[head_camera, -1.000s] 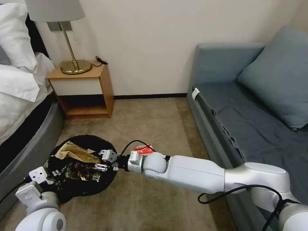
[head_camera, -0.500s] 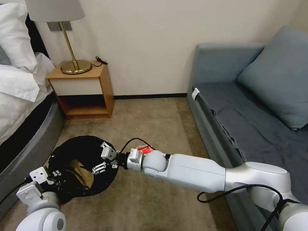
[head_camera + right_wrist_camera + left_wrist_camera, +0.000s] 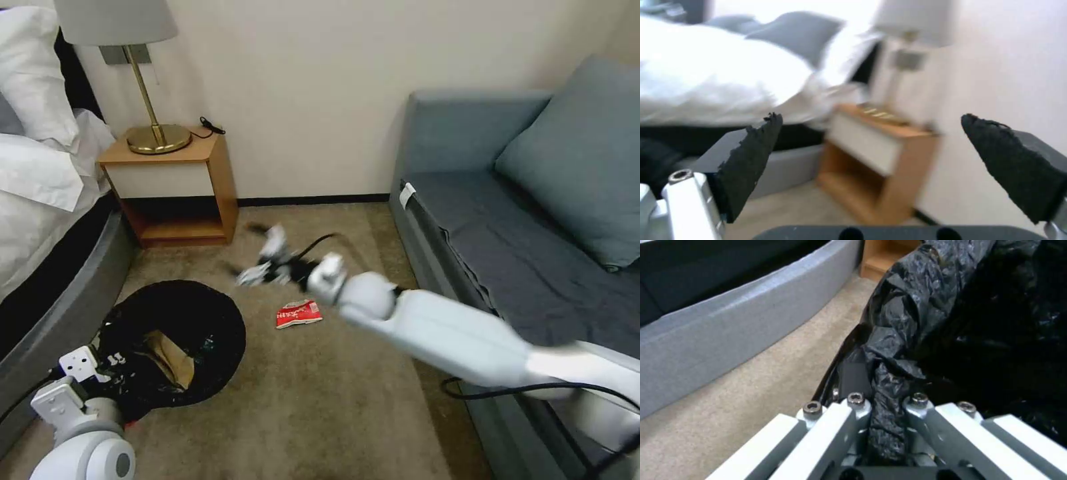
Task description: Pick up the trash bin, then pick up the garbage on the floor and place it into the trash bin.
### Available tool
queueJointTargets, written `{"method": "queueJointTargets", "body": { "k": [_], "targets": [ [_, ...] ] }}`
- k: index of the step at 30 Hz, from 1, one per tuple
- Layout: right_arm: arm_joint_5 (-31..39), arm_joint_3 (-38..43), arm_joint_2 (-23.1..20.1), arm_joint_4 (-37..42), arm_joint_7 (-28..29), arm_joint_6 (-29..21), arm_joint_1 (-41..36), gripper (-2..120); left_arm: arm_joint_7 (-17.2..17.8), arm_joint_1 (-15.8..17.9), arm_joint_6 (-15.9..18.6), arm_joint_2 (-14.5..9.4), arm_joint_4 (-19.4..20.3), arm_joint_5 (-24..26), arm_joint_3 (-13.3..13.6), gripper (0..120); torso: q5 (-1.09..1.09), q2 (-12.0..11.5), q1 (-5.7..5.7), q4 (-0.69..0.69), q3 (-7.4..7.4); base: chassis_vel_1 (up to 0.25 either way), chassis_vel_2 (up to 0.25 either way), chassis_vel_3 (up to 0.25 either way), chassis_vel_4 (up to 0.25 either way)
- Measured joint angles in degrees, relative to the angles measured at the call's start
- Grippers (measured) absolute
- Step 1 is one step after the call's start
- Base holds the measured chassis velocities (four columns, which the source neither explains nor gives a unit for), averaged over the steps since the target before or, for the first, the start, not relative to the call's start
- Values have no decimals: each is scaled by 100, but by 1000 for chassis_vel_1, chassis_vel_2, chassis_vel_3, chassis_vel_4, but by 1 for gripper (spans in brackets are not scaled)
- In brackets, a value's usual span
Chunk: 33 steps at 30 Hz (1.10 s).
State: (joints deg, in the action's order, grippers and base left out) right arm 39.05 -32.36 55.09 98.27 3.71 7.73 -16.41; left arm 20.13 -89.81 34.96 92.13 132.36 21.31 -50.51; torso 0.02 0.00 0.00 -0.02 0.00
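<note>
My left gripper (image 3: 887,413) pinched the trash bin (image 3: 175,347) by its bag-lined rim, mouth up for drops, while my right gripper (image 3: 263,263) hung wide-fingered, empty, above the carpet (image 3: 313,400) beyond the red-and-white packet (image 3: 299,313).

My left gripper (image 3: 889,413) is matt white metal with steel screw heads, pinching the trash bin (image 3: 175,347) by its crinkly, glossy black plastic bag. My right gripper (image 3: 880,166) wears rough, frayed black pads (image 3: 751,163). The floor (image 3: 320,400) is short-pile beige carpet. A crumpled red-and-white packet (image 3: 299,313) looks papery. The nightstand (image 3: 173,187) is smooth wood.
</note>
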Motion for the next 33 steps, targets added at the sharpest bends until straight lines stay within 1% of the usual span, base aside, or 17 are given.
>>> {"method": "queueJointTargets", "body": {
  "k": [1, 2, 5, 7, 9, 11, 12, 15, 17, 18, 21, 23, 25, 27, 30, 31, 33],
  "targets": [
    [-2, 347, -149, 227, 256, -115, -235, 100, 0, 3, 5, 0, 0, 2, 4, 3, 0, 0, 0, 2, 0, 0, 0, 0, 0],
    [-2, 347, -149, 227, 256, -115, -235, 100, 0, 3, 5, 0, 0, 2, 4, 3, 0, 0, 0, 2, 0, 0, 0, 0, 0],
    [-124, 1474, -497, 864, 901, -496, -1153, 100, 0, 20, 8, 0, -13, 4, 17, 3, 1, 0, 0, 2, 0, 0, 0, 0, 0],
    [-161, 1599, -535, 926, 971, -531, -1258, 100, 0, 20, 8, 0, -18, 5, 17, 3, 2, 0, 0, 0, 0, 0, 0, 0, 0],
    [-387, 2354, -711, 1432, 1383, -757, -1926, 100, -4, 17, 8, 0, -36, 18, 13, 3, 0, 0, 0, 0, 0, 0, 0, 0, 0],
    [-519, 3031, -735, 1913, 1805, -990, -2694, 100, -5, 11, 8, 0, -38, 40, -5, 3, -2, 0, 0, 2, 0, 0, 0, 0, 0],
    [-519, 3031, -735, 1913, 1805, -990, -2694, 100, -5, 11, 8, 0, -38, 40, -5, 3, -2, 0, 0, 2, 0, 0, 0, 0, 0],
    [-697, 3609, -491, 2550, 2302, -1173, -3765, 100, -7, -3, 7, 0, -38, 55, -6, 3, 0, 0, 0, 0, -1, 0, 0, 0, 0],
    [-725, 3648, -453, 2607, 2333, -1178, -3863, 100, -9, -7, 7, 0, -38, 56, -6, 3, -1, 0, 0, 1, -1, 0, 0, 0, 0],
    [-900, 3786, -302, 2779, 2358, -1153, -4247, 100, -9, -20, 3, 0, -38, 56, -7, 3, -2, 0, 0, 3, -1, 0, 0, 0, 0],
    [-1310, 3959, -59, 2887, 2122, -759, -4829, 100, -9, -35, -6, 0, -33, 58, -11, 3, -3, 0, -1, 2, -1, 0, 0, 0, 0],
    [-1439, 3984, -6, 2887, 2050, -649, -4958, 100, -11, -35, -7, 0, -23, 63, -11, 3, -4, 0, 0, 3, -1, 0, 0, 0, 0],
    [-1876, 4013, 149, 2864, 1887, -373, -5298, 100, -12, -34, -11, 0, 0, 65, -6, 3, -2, 0, 0, 2, -1, 0, 0, 0, 0],
    [-1976, 4012, 193, 2856, 1856, -317, -5378, 100, -12, -34, -12, 0, 3, 65, -4, 3, -3, 0, 0, 2, -1, 0, 0, 0, 0],
    [-2407, 3879, 551, 2808, 1726, -51, -5868, 100, -15, -23, -13, 1, 12, 64, 1, 3, -3, 0, 0, 2, -1, 0, 0, 0, 0],
    [-2643, 3792, 811, 2708, 1517, 118, -6045, 100, -16, -9, -13, 0, 21, 60, -2, 3, -3, 0, 0, 2, -1, 0, 0, 0, 0],
    [-2727, 3767, 891, 2669, 1457, 154, -6087, 100, -15, -7, -13, 0, 27, 58, -4, 3, -3, 0, 0, 2, 0, 0, 0, 0, 0]
  ]
}}
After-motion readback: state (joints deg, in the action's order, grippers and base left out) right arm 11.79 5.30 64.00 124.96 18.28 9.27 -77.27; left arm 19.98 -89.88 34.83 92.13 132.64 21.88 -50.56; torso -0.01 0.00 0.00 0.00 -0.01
